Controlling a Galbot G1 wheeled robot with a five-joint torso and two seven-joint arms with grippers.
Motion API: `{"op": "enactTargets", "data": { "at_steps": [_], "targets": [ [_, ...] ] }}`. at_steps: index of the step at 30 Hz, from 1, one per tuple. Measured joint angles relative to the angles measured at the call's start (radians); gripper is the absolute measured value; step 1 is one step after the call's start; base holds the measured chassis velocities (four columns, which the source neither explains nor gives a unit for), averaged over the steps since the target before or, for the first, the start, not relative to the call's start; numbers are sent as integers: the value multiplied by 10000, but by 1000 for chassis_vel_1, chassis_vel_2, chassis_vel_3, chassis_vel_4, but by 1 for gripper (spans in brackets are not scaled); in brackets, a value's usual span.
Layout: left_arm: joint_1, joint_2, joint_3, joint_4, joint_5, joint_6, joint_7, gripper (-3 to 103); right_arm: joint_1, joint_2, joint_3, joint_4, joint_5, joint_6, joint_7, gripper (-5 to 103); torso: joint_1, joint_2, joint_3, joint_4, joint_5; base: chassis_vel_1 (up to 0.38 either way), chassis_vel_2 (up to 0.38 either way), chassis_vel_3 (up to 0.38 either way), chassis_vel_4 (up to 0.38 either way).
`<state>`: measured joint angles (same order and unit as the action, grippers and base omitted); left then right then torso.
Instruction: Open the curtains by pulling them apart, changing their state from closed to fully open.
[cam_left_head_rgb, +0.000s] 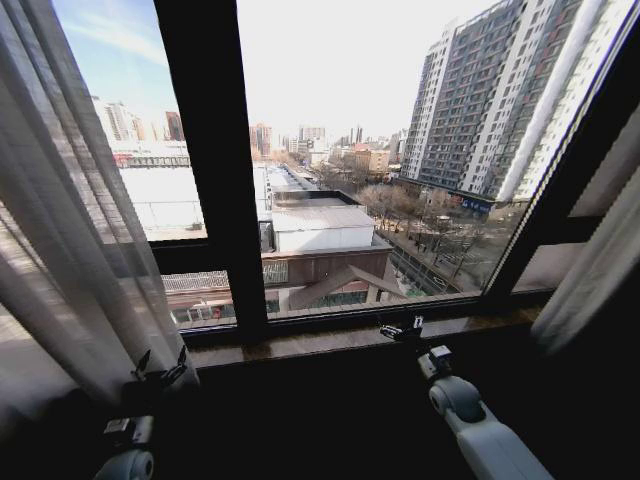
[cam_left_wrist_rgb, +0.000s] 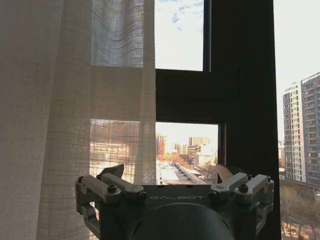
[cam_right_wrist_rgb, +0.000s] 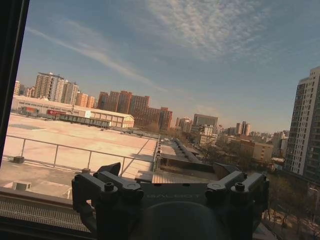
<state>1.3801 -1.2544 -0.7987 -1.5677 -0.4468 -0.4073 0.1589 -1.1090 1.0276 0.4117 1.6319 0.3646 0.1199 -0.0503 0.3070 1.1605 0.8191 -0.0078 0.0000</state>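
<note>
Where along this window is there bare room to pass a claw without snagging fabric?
The middle is free: between the left curtain and the right curtain, the window sill lies bare, apart from the right claw hovering at it. The far left is crowded: the left claw sits against the left curtain's hem.

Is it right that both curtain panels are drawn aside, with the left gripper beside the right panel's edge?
Not quite. The left gripper sits beside the left curtain panel, as the head view shows. The right curtain panel is indeed drawn aside too.
</note>
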Motion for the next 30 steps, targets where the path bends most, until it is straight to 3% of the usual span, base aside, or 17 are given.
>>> {"op": "enactTargets", "data": {
  "at_steps": [30],
  "targets": [
    [0,0,-1,0,0,0,-4,100,0,0,0,0,0,0,-2,100,0,0,0,3,-2,21,20,-22,-20]
  ]
}}
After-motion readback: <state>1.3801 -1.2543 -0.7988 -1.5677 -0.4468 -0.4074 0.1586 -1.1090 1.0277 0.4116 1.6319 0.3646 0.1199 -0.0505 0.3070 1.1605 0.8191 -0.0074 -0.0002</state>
